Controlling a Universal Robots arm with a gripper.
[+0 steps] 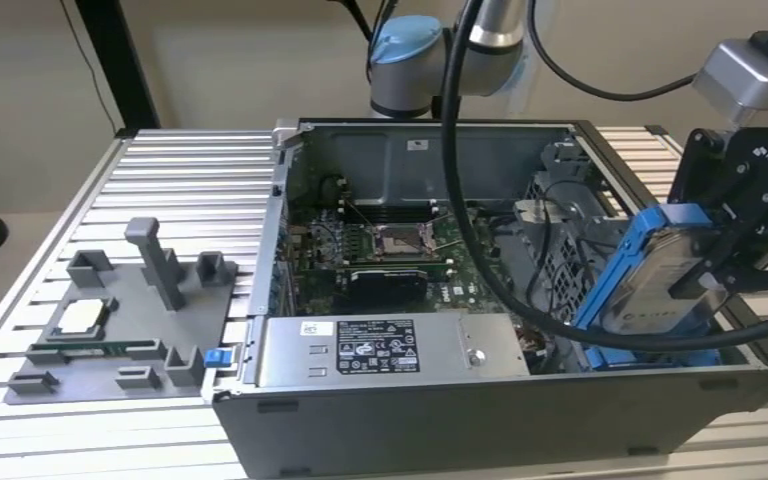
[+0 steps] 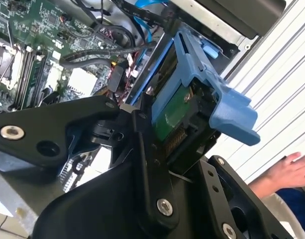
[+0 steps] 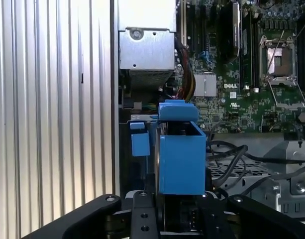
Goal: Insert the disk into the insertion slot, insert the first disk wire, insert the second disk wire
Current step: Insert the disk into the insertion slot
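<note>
My gripper point(image 1: 694, 268) is shut on the disk point(image 1: 654, 272), a silver-grey drive in a bright blue carrier. I hold it tilted, with its lower end down in the open computer case, on the exterior view's right. Just under that end lies the insertion slot point(image 1: 658, 356), its blue rails running along the case's front right corner. In the second wrist view the disk's green underside point(image 2: 173, 113) and the carrier's blue handle point(image 2: 231, 110) sit between my black fingers point(image 2: 147, 144). The first wrist view looks along the blue carrier point(image 3: 179, 157) from my gripper point(image 3: 174, 211) toward the slot's blue tab point(image 3: 140, 142).
The grey labelled power-supply box point(image 1: 384, 346) fills the case's front, with the motherboard point(image 1: 384, 245) behind it. A perforated cage point(image 1: 564, 250) and black cables point(image 1: 484, 270) crowd the disk's side. A grey fixture plate point(image 1: 104, 320) lies on the exterior view's left. A person's hand point(image 2: 286, 172) rests outside the case.
</note>
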